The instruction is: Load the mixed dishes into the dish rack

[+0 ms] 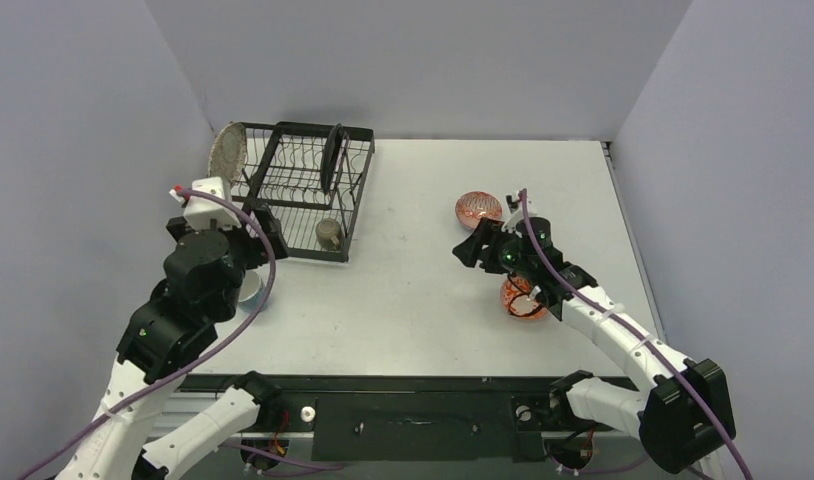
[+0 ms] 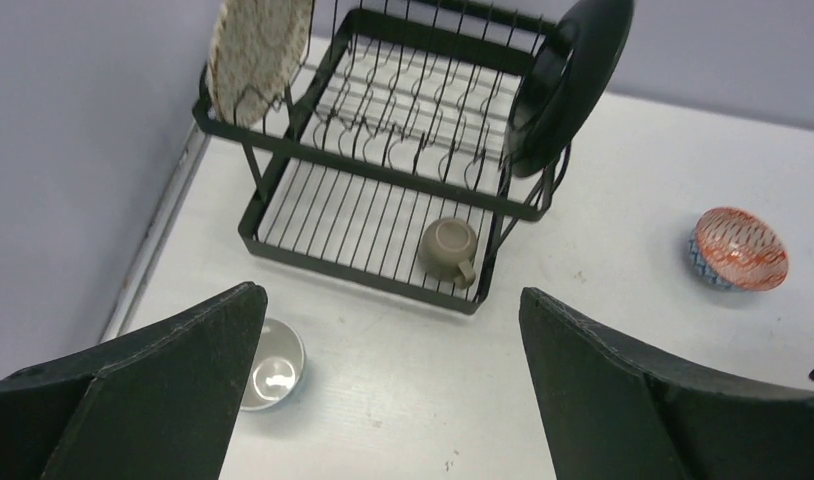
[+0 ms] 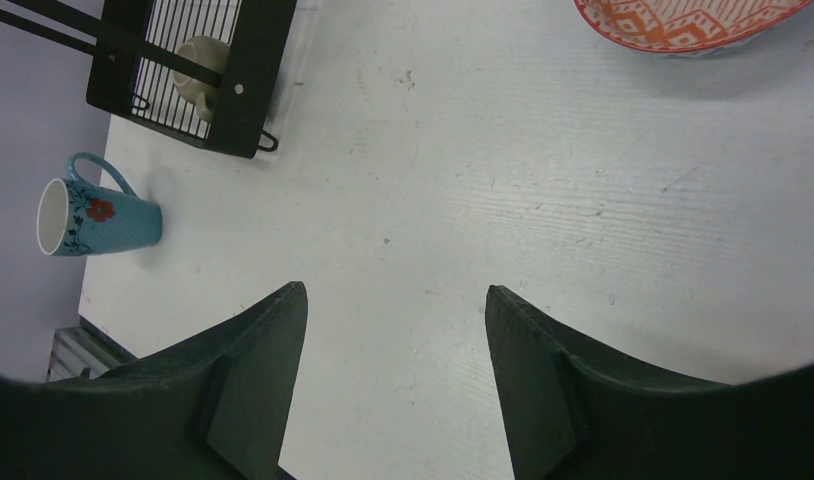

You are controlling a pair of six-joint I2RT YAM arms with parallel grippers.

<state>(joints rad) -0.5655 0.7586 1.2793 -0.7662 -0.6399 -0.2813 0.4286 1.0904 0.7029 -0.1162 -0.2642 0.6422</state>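
Though spread apart, clamp nothing: left claw (image 2: 390,293), right claw (image 3: 395,292). Stands in black wire dish rack (image 1: 283,215): speckled oval plate (image 1: 227,150), glossy round plate (image 1: 332,158), olive cup (image 1: 330,234). Rests on surface (image 1: 413,290): blue mug (image 3: 93,215), far patterned bowl (image 1: 479,208), near patterned bowl (image 1: 523,298).

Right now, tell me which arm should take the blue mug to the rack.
Left. Its open left gripper hangs high above the table, on the same side as the light-blue mug, close to the dish rack. The right gripper is across the table, near a patterned bowl.
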